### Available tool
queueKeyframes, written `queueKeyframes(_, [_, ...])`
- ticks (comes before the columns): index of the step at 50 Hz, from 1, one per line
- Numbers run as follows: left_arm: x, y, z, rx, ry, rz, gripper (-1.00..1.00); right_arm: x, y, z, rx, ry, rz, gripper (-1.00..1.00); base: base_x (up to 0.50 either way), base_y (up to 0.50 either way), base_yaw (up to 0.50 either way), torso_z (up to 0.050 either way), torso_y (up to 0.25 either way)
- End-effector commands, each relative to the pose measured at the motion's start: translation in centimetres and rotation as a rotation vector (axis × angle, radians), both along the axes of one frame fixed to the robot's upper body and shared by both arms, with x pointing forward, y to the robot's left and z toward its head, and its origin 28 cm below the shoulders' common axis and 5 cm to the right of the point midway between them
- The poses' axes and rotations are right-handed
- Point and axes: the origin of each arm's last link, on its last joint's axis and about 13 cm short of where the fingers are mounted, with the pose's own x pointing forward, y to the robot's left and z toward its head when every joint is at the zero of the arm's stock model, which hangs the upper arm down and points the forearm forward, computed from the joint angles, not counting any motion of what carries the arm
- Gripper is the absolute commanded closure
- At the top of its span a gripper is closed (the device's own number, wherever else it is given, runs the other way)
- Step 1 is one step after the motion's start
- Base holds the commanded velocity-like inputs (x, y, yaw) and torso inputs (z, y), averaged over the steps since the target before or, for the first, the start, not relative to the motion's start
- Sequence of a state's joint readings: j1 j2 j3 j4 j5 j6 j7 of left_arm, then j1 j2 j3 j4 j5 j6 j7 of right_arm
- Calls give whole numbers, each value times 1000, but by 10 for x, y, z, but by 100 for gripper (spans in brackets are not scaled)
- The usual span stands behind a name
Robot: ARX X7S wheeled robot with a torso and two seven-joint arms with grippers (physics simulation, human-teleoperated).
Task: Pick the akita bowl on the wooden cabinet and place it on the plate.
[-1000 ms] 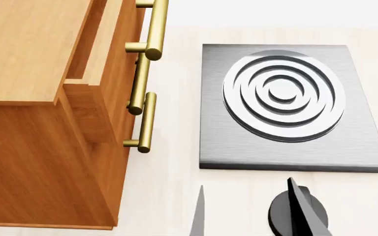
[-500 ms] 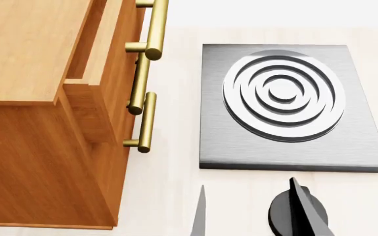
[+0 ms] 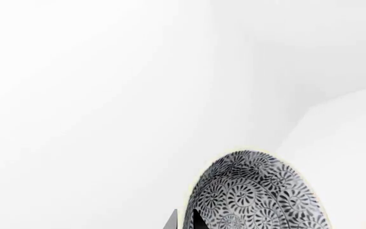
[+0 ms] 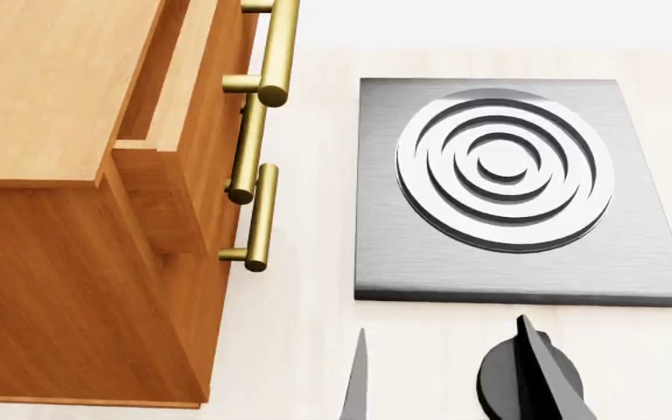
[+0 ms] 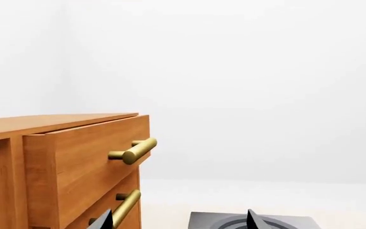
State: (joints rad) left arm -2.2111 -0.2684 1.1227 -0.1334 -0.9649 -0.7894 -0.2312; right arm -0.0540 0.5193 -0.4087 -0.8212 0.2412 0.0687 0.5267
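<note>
The akita bowl (image 3: 259, 195), covered in black-and-white swirl patterns, shows only in the left wrist view, against a blank white background. My left gripper (image 3: 184, 220) is shut on its rim, one finger outside and one inside. Neither that gripper nor the bowl appears in the head view. The wooden cabinet (image 4: 67, 219) fills the left of the head view and also shows in the right wrist view (image 5: 62, 167). My right gripper (image 4: 444, 376) stands open low in front of the stove, nothing between its fingers (image 5: 179, 222). The plate is out of view.
A square grey stove plate (image 4: 640, 262) with raised concentric rings lies right of the cabinet and shows again past the right gripper (image 5: 297, 222). Brass bar handles (image 4: 260, 214) stick out from the cabinet's drawers toward the stove. A pale strip of counter separates cabinet and stove.
The right gripper's fingertips have drifted very slightly to the right in the head view. Cabinet and stove have not moved.
</note>
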Motion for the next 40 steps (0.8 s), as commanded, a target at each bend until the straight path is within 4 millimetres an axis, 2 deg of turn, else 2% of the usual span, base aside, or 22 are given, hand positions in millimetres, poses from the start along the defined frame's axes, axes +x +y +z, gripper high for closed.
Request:
queueKeyframes(1, [-14,-6,1,40,-41,-77,100,1,-1,3,-9,-19,-9,-100,0,0,0,0,0])
queueKeyframes(23, [-16,16,5,54,-38,-57,100,0,-1,3,-11,-21,-10,-100,0,0,0,0,1])
queueKeyframes(40, [-16,17,2,62,-30,-58,100,1,-1,2,-10,-22,-9,-100,0,0,0,0,0])
